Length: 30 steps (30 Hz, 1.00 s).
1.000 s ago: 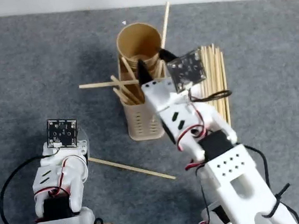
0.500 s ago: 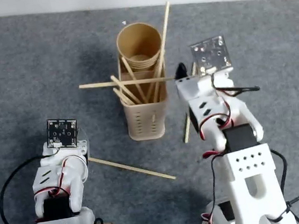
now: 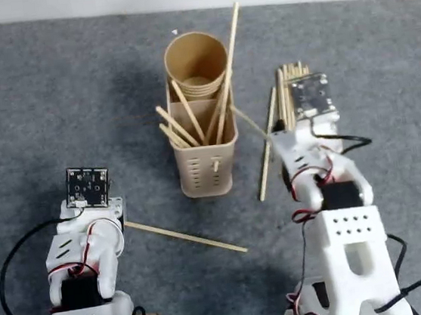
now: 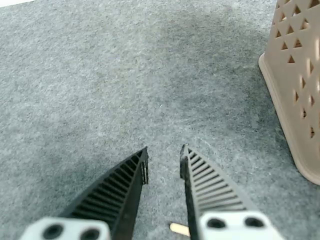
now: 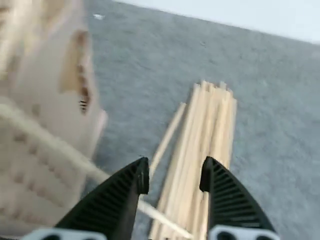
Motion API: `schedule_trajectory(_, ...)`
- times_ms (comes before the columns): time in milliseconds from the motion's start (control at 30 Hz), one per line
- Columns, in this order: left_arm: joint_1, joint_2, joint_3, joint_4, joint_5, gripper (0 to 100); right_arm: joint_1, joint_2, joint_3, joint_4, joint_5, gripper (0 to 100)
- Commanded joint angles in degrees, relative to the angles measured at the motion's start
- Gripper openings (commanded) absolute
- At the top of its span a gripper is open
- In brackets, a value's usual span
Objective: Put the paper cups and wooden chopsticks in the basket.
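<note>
High view lays out the worktop (image 3: 50, 84), with the basket (image 3: 206, 165) to the left of the right claw (image 5: 174, 172), already holding the paper cups (image 3: 196, 60) and several chopsticks (image 3: 191, 122). The step in hand looks like fetching more sticks: the right claw is released and empty, jaws spread just above the chopstick bundle (image 5: 202, 145). Next it must lower and clench on one. The left claw (image 4: 163, 152), parted and empty, has a loose chopstick (image 3: 185, 236) just beside it.
</note>
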<state>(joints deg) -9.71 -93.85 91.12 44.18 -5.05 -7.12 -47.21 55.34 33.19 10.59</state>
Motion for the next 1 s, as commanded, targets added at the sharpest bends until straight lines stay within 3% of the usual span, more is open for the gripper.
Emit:
schedule_trajectory(0,0.66,-0.40,-0.31,-1.14,-0.62,14,5.93,-1.19,-0.75,3.03,0.70,17.7)
schedule_trajectory(167,0.75,-0.40,-0.31,-1.14,-0.62,14,8.92,5.49,-6.11,8.57,0.79,17.7)
schedule_trajectory(467,0.75,-0.40,-0.31,-1.14,-0.62,14,7.69,41.27,-32.31,18.77,0.35,17.7)
schedule_trajectory(733,0.75,-0.40,-0.31,-1.14,-0.62,14,7.43,58.68,-42.15,19.03,0.70,17.2)
schedule_trajectory(900,0.75,-0.40,-0.31,-1.14,-0.62,14,8.66,64.84,-46.64,19.03,1.49,0.6)
schedule_trajectory(967,0.75,-0.40,-0.31,-1.14,-0.62,14,9.27,65.98,-47.34,19.12,3.69,1.1)
